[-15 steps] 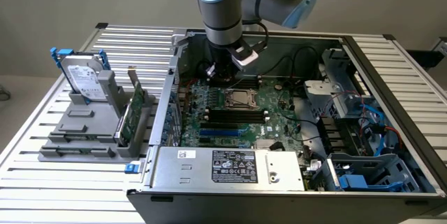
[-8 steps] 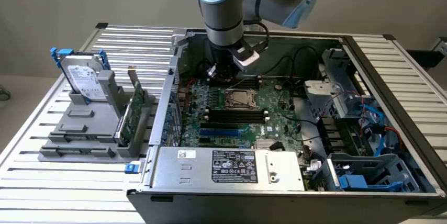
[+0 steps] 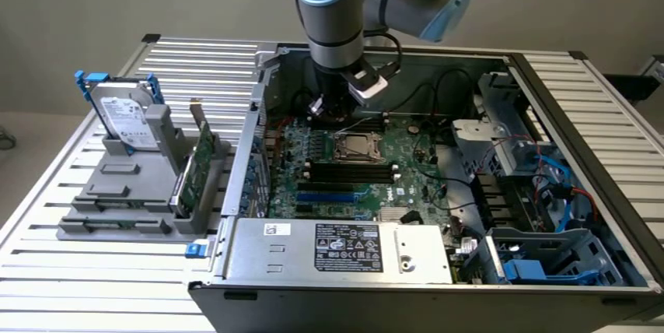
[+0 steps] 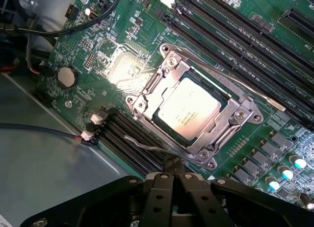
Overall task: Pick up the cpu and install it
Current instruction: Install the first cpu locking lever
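Fingers (image 4: 171,175) shut tight, pressed together, nothing between them. Gripper (image 3: 330,109) hanging low inside the open case (image 3: 581,216), just above the motherboard (image 3: 415,185), near the socket (image 3: 356,146).

Cpu (image 4: 189,111) already lying in the socket frame (image 4: 194,112), silvery top up, looking flat and square to the frame. Load plate around its edges, appears down. Two thin lever arms visible: one (image 4: 230,80) running along the far side of the frame toward the RAM slots (image 4: 245,45), one (image 4: 147,146) along the near side, close to the fingertips.

Judged step: seating or latching, not picking. Pointers for doing it well:
- Check chip sits flush on all four sides before any load; a tilted corner risks bent pins.
- Press only on lever or plate, never on the chip's top with closed tips.
- Keep the push straight and slow; tips are narrow and can slip off a thin wire lever.
- Mind the black cable (image 4: 49,131) and its small white connector (image 4: 87,135) just beside the near memory slots; easy to snag.
- Stay off the coin cell (image 4: 67,76) and the capacitors (image 4: 287,174) near the frame's corner.

Cannot tell whether the levers are hooked under their tabs.

Hard drive (image 3: 123,119) upright in the grey rack (image 3: 124,193) on the tabletop (image 3: 62,271), well apart from the work, on the exterior view's left.
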Available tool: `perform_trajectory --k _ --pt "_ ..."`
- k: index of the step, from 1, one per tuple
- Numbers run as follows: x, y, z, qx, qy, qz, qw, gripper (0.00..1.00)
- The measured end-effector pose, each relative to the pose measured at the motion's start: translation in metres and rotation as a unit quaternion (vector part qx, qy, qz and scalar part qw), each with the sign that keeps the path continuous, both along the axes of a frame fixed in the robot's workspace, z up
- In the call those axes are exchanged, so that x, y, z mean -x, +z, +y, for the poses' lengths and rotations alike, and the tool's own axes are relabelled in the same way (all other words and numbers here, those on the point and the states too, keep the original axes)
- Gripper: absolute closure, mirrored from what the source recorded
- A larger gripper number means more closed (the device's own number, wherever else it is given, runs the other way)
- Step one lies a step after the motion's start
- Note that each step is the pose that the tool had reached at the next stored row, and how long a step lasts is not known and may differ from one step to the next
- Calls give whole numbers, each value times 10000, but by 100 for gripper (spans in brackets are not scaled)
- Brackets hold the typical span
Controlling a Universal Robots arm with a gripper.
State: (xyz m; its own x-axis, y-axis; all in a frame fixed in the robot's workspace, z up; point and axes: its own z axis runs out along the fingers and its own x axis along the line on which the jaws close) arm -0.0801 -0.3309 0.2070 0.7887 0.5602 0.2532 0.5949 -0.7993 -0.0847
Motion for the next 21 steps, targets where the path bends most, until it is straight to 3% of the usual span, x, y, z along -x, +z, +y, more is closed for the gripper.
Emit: perform_trajectory --k 21 --pt "-94 -29 -3 1 5 0 10000 89"
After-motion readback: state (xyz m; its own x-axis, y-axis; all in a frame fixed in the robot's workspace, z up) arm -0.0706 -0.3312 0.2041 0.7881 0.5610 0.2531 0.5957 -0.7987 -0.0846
